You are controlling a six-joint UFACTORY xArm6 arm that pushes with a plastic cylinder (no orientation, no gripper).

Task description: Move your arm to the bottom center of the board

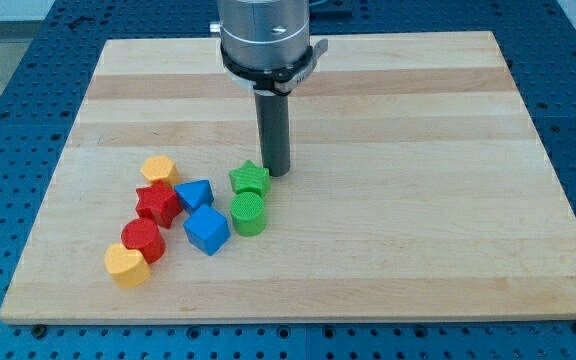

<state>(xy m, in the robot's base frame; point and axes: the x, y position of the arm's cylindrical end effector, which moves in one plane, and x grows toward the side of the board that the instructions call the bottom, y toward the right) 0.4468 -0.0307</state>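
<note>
My tip (277, 174) rests on the wooden board (418, 150) near its middle, just right of and touching or almost touching the green star block (250, 179). Below the star sits a green cylinder (248, 213). To their left are a blue triangle block (196, 193) and a blue cube (207, 230). Further left are an orange hexagon block (158, 169), a red star block (156, 203), a red cylinder (143, 239) and a yellow heart block (126, 265).
The board lies on a blue perforated table (8, 120). The arm's grey metal body (266, 40) hangs over the board's top centre. All blocks cluster in the board's lower left.
</note>
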